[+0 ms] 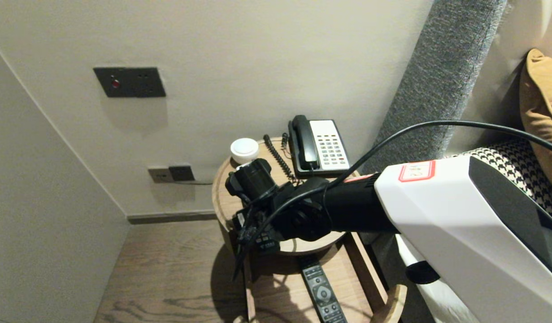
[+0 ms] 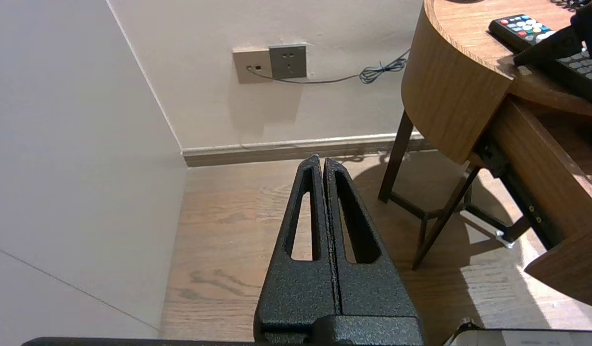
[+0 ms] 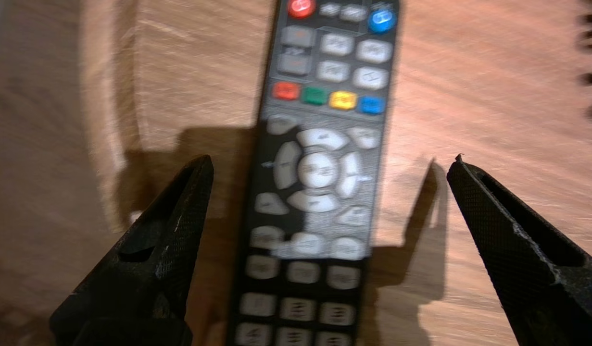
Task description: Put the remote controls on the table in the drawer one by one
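Note:
A black remote control (image 3: 320, 168) with grey keys and a row of coloured buttons lies flat on the round wooden side table (image 3: 469, 96). My right gripper (image 3: 330, 163) hovers just above it, open wide, with one finger on each side of the remote and neither touching it. In the head view the right wrist (image 1: 258, 202) covers that remote. The left wrist view shows the same remote (image 2: 522, 29) on the table top. My left gripper (image 2: 323, 161) is parked low over the floor, left of the table, shut and empty.
On the table (image 1: 224, 197) a black and white desk phone (image 1: 318, 148) with a coiled cord stands at the back, beside a white round object (image 1: 244, 150). A second remote (image 1: 323, 291) lies in the open drawer below. Walls close in behind and to the left; a bed (image 1: 504, 148) stands to the right.

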Motion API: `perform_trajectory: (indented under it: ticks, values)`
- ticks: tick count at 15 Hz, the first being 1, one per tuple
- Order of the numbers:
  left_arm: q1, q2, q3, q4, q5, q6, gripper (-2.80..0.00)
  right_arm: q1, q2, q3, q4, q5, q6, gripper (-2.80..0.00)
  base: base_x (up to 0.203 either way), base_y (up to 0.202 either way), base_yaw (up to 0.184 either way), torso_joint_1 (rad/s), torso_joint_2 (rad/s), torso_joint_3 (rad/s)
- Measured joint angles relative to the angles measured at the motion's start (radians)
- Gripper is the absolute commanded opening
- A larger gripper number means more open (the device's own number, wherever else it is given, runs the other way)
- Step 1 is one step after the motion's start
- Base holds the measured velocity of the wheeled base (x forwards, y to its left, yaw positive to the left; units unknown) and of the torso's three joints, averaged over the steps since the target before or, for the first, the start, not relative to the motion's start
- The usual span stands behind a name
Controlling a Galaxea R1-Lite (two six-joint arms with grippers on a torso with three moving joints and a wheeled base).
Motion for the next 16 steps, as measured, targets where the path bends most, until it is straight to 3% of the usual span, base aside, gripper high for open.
perform_trajectory:
  ticks: [5, 6, 16]
  values:
    - [0.0, 0.0, 0.0, 0.0, -0.001, 0.001, -2.8, 0.009, 0.004, -0.005, 0.004, -0.013, -0.006, 0.0, 0.0, 0.0, 0.0, 0.0, 0.0, 0.0]
    - [0.0, 0.0, 0.0, 0.0, 0.0, 0.0, -2.8, 0.013, 0.005, -0.005, 0.006, -0.013, -0.006, -2.8, 0.0, 0.0, 0.0, 0.0, 0.0, 0.0]
    - [0.0, 0.0, 0.0, 0.0, 0.0, 0.0, -2.8, 0.02, -0.009, 0.015, 0.027, -0.019, 0.007, -2.8, 0.0, 0.0, 0.0, 0.0, 0.0, 0.0]
